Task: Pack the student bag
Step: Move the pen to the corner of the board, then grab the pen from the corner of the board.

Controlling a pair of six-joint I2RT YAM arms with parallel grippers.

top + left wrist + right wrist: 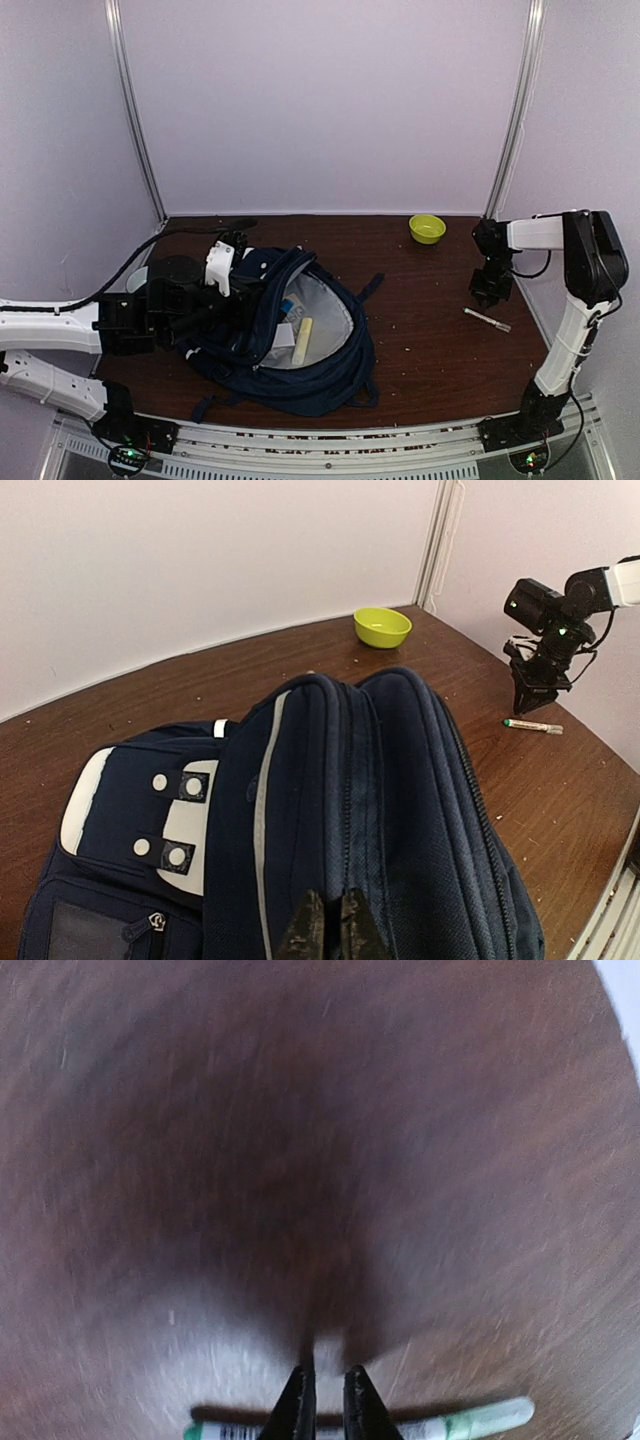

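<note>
Looking down from the top camera: bag (300, 375) lies left of centre on the table (430, 350), mouth open, grey lining showing, a pale stick (302, 340) inside. Left gripper (245, 295) sits at the bag's left rim. Right gripper (490, 292) hangs well to the right, just behind a pen (487, 320) lying flat on the table. Green bowl (427, 228) is near the far edge.

Left wrist: fingers (305, 930) pinched closed on a raised fold of the bag's navy fabric; white patch with dots to the left.

Right wrist (blurred): fingertips (297, 1405) drawn almost together with a thin slit between them, gripping nothing. The pen crosses beneath them on the wood.
</note>
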